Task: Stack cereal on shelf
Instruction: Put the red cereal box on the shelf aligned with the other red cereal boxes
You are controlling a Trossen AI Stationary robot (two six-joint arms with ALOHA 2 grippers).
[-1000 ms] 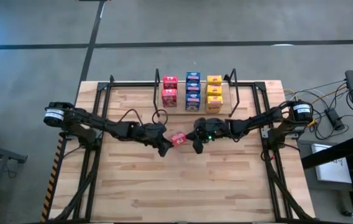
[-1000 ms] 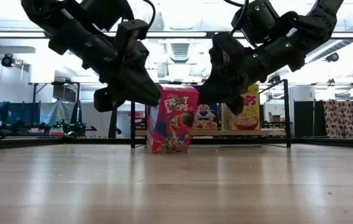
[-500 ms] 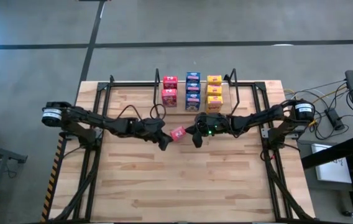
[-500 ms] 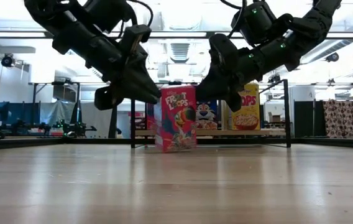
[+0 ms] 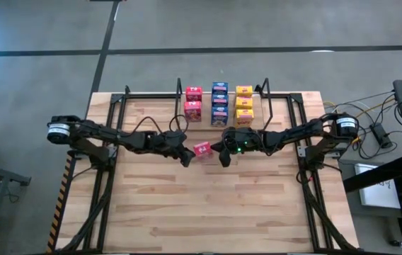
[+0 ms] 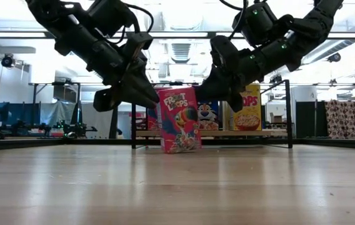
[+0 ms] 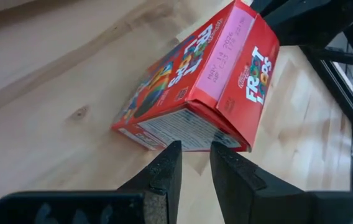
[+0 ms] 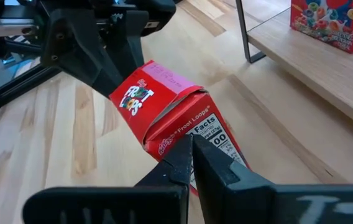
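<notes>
The red box (image 5: pixel 202 149) stands on the surface (image 5: pixel 208 205), a little tilted, between the two hands and short of the shelf (image 5: pixel 286 106). The left hand (image 5: pixel 187 155) is just beside one face of it, its fingers (image 7: pixel 164 174) parted by a narrow gap and holding nothing; from its own camera the box's lower corner lies right ahead of the fingertips. The right hand (image 5: pixel 224 156) sits on the other side, fingers pressed shut on nothing, tips against or very close to the box's end flap, though contact cannot be told for sure.

Beyond both hands the shelf already carries two red boxes (image 5: pixel 193 102), three blue (image 5: pixel 220 103) and three yellow (image 5: pixel 243 104), so this looks like the last one to go.

The risks come from the leaning box. A push from either hand could tip it flat or spin it away, since neither hand has a grip. The left gap looks too narrow for the box, so it would need to widen first or the fingers would shove it. The arms are also near each other, and a careless reach could knock them together or sweep the stacked boxes beyond
</notes>
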